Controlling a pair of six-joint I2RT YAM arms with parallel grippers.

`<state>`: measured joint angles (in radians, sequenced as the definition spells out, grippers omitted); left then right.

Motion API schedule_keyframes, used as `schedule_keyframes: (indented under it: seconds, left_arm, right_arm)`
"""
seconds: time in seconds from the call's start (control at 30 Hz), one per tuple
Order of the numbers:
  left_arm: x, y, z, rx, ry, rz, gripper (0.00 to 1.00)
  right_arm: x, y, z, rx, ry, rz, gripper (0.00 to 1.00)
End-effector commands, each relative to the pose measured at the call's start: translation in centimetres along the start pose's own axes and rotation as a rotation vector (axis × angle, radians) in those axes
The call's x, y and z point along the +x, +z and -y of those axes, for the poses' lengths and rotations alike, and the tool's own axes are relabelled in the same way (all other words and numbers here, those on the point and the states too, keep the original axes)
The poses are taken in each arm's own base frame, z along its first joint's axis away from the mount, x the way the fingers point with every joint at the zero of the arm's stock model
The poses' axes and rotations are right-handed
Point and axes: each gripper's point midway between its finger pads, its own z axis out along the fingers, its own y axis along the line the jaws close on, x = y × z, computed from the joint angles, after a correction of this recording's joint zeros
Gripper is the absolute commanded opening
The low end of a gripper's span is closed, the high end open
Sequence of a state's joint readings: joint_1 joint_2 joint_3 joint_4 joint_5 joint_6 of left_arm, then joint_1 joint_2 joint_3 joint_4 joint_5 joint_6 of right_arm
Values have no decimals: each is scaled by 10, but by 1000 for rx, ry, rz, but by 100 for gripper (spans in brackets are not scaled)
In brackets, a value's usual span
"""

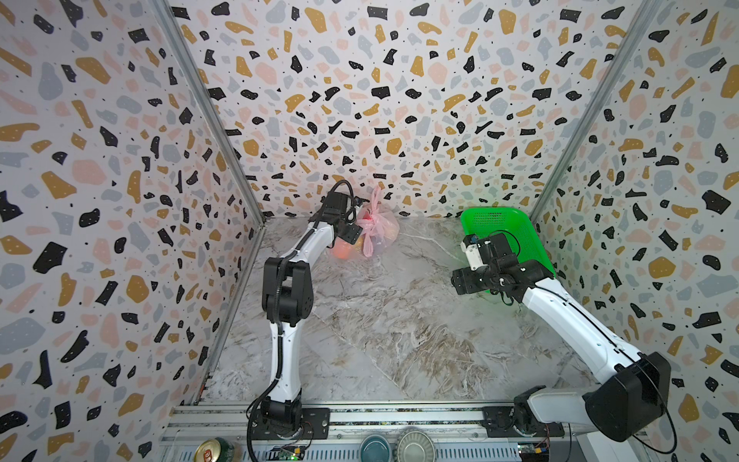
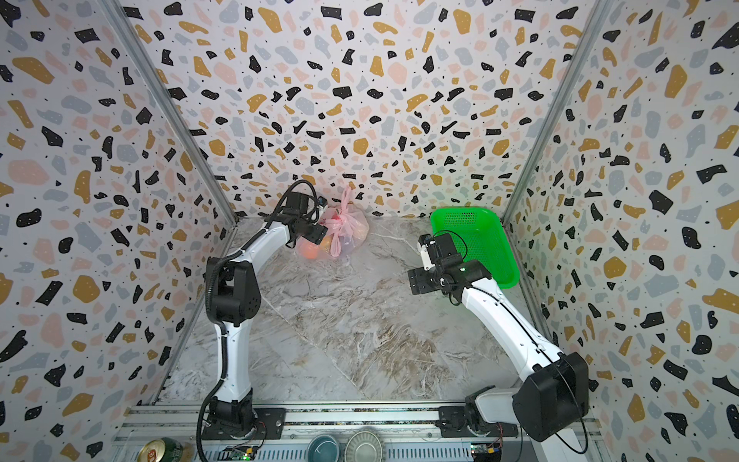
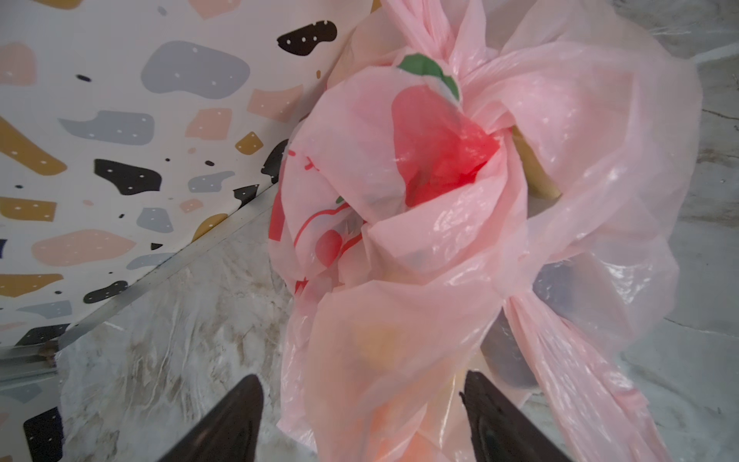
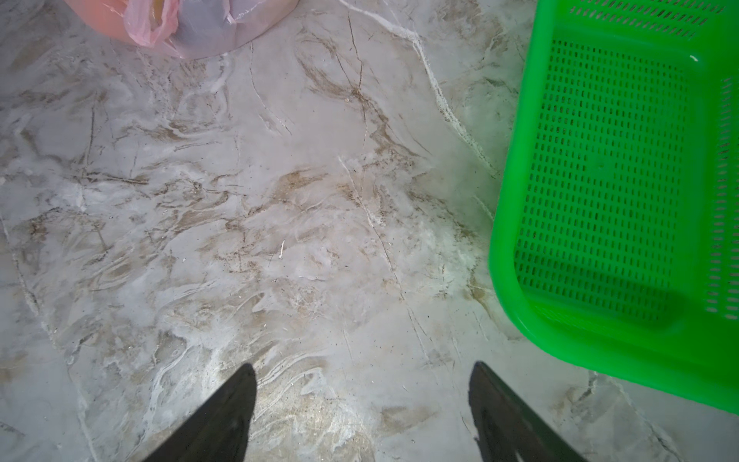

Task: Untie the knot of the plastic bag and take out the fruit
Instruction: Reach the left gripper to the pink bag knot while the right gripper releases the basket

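Observation:
The pink plastic bag point(image 1: 382, 230) point(image 2: 354, 228) lies at the back of the marble table, close to the back wall. Its knot point(image 3: 476, 96) is a bunched twist of handle strips, with one tail pointing up and one hanging down. The fruit shows through the film, an orange piece point(image 1: 342, 251) point(image 2: 310, 250) plainest. My left gripper point(image 3: 360, 374) is open at the bag's near-left side, with a fold of the bag between its wide jaws. My right gripper point(image 4: 363, 365) is open over bare tabletop, beside the basket and well apart from the bag point(image 4: 192, 28).
An empty green perforated basket point(image 1: 508, 228) point(image 2: 480, 236) point(image 4: 600, 180) stands at the back right against the side wall. Patterned walls close in three sides. On the front rail lie a drinks can point(image 1: 214, 452) and two bowls point(image 1: 376, 448).

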<state>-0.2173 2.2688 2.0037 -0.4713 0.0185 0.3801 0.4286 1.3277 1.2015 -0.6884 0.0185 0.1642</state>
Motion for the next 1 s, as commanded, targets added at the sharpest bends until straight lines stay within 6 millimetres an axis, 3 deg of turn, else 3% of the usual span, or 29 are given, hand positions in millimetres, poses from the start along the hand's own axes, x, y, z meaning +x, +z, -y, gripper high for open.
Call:
schedule_keyframes:
  seconds: [0.0,0.13,0.2,0.33,0.5,0.63,0.77,0.97]
  left_arm:
    - [-6,8,10,47,30,12,79]
    - [-16,19,12,50,26,51,79]
    - [-18,25,11,45,19,54,73]
    - [-19,27,13,52,2,62,39]
    - [-19,12,33,115,-8,83,1]
    - [-7,-9,60,136,29,68,0]
    - [9,-46,85,165,50,78,0]
    - [29,-107,138,239,112,152,0]
  right_arm:
    - [-5,-10,-1,3,1,10,85]
    - [-10,-5,-3,-7,-4,11,84]
    - [-12,-3,-4,-11,-5,11,84]
    - [-17,-2,-5,-15,-8,20,84]
    - [-15,3,-5,-17,-14,23,84]
    - [-17,7,-8,-34,-15,35,84]
    - [-21,9,-13,-58,-19,55,84]
    - [-20,15,-20,-105,-22,69,84]
